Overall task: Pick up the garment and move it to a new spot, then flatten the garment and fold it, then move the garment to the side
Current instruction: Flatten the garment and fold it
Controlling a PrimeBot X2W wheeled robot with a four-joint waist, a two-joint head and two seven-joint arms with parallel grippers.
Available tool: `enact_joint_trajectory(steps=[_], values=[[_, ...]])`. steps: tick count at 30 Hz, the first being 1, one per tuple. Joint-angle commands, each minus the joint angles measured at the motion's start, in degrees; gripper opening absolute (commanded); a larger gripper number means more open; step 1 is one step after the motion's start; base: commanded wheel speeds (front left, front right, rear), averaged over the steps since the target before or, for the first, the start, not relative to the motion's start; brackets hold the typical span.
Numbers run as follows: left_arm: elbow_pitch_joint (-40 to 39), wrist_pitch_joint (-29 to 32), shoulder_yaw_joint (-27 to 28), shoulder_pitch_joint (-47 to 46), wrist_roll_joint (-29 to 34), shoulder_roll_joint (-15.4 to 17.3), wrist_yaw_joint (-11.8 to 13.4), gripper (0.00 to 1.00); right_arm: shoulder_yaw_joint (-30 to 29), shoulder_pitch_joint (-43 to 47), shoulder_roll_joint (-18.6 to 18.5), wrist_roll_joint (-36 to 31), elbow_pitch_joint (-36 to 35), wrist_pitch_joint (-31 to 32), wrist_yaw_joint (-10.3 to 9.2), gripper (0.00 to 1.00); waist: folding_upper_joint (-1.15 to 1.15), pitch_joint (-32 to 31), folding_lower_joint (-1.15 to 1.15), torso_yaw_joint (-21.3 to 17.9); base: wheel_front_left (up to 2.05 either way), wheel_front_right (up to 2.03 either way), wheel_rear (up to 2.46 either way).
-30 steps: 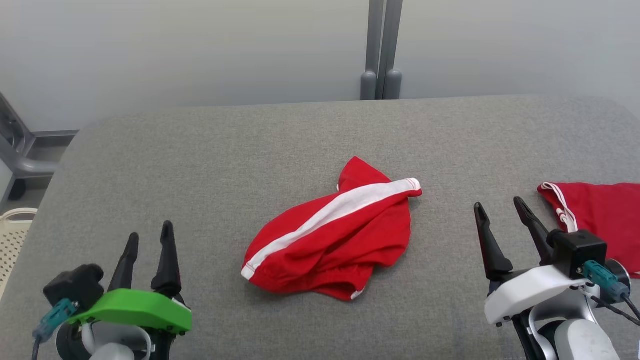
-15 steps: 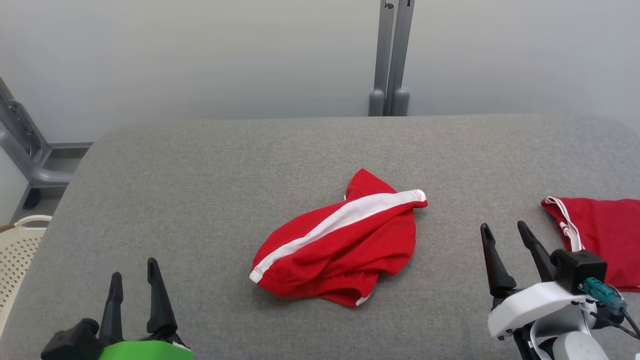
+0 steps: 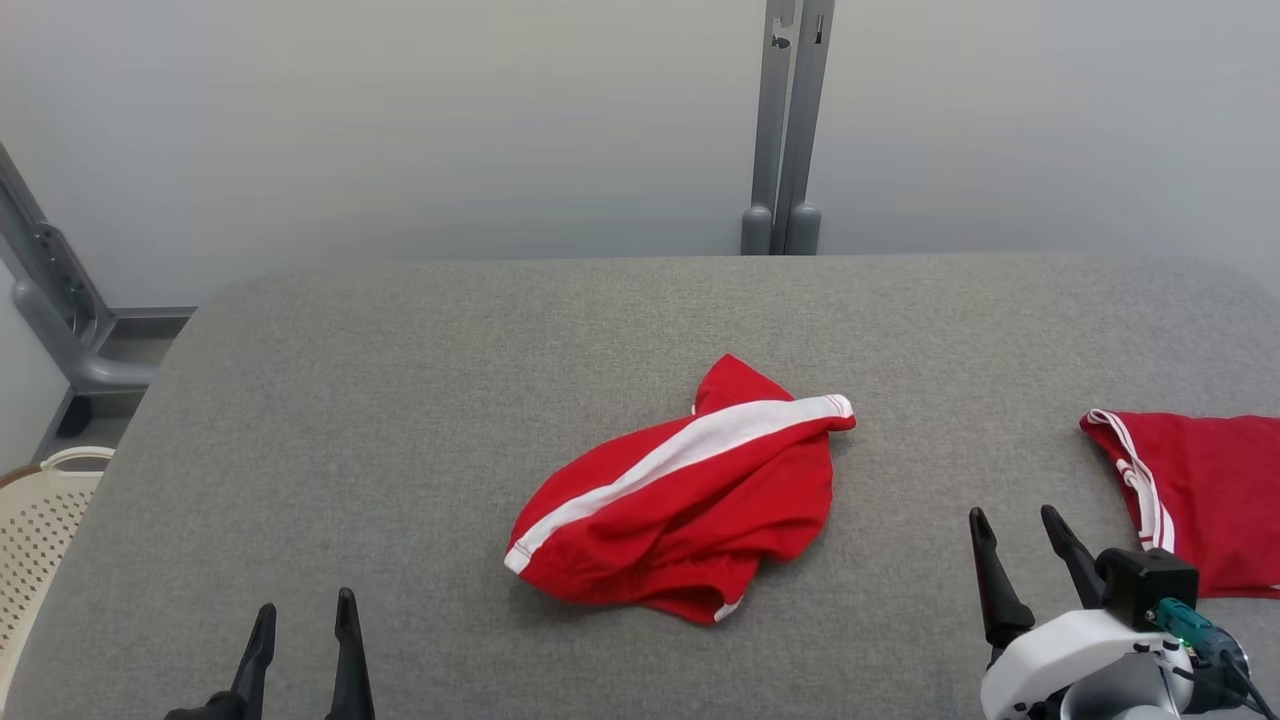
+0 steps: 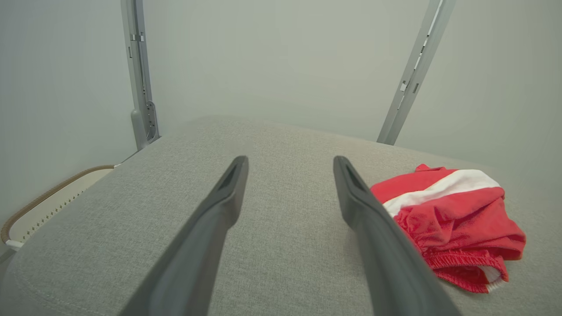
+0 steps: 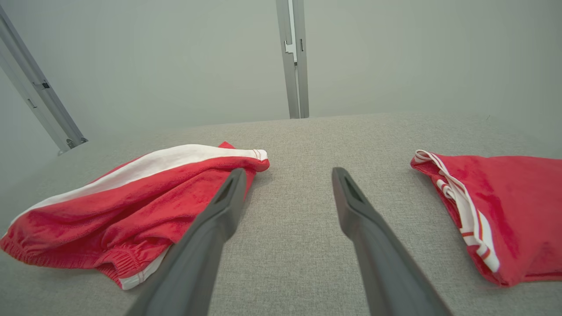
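- Head view — a crumpled pair of red shorts with a broad white side stripe lies near the middle of the grey padded table, nothing touching it.
- A second red garment with white trim lies flat at the table's right edge, well apart from the shorts.
- The left gripper rises from the bottom edge at lower left, its two dark fingers spread and empty, apart from the shorts.
- The right gripper sits at lower right between the shorts and the second garment, fingers parted and holding nothing.
- A cream perforated basket stands off the table's left side, and a grey upright post rises behind the far edge.
- Left wrist view — the left gripper has its fingers wide apart above bare table, gripping nothing.
- The shorts lie to the right of the right-hand finger, elastic waistband towards the camera; the basket shows beyond the table's left corner.
- Right wrist view — the right gripper is spread and empty over the table.
- The shorts lie on the left, partly behind the left-hand finger; the second garment lies on the right, and the post stands straight ahead.
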Motion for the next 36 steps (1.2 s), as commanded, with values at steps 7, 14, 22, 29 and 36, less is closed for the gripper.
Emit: enact_joint_trajectory(steps=[7, 14, 22, 29, 36], values=[[0.6, 0.1, 0.5, 1.3, -0.6, 0.4, 0.1, 1.0, 0.8, 0.1, -0.2, -0.7, 0.7, 0.3, -0.02, 1.0, 0.0, 0.0, 0.0, -0.1, 0.0, 0.0, 0.0], [0.9, 3.4, 0.2, 0.8, -3.6, -0.9, -0.3, 1.0, 2.6, -1.7, -0.2, -2.3, 0.3, 2.5, -0.02, 1.0, 0.0, 0.7, 0.0, -0.3, 0.0, 0.0, 0.0], [-0.1, 21.5, -2.5, -7.3, -12.0, -2.5, -1.2, 1.0, 8.2, -11.8, -2.9, -4.1, 3.1, 23.4, -0.05, 1.0, 0.0, 2.7, 0.0, 0.4, 0.0, 0.0, 0.0], [1.6, 36.3, -6.4, -14.9, -12.8, -2.2, 1.9, 1.0, 7.2, -21.8, -6.0, 0.1, 7.0, 39.0, -0.05, 1.0, 0.0, 4.8, 0.0, 1.8, 0.0, 0.0, 0.0], [3.7, 45.3, -9.4, -21.6, -12.7, -2.8, 3.5, 1.0, 7.8, -29.2, -9.0, -0.3, 9.9, 42.6, -0.05, 1.0, 0.0, 7.6, 0.0, 3.7, 0.0, 0.0, 0.0]])
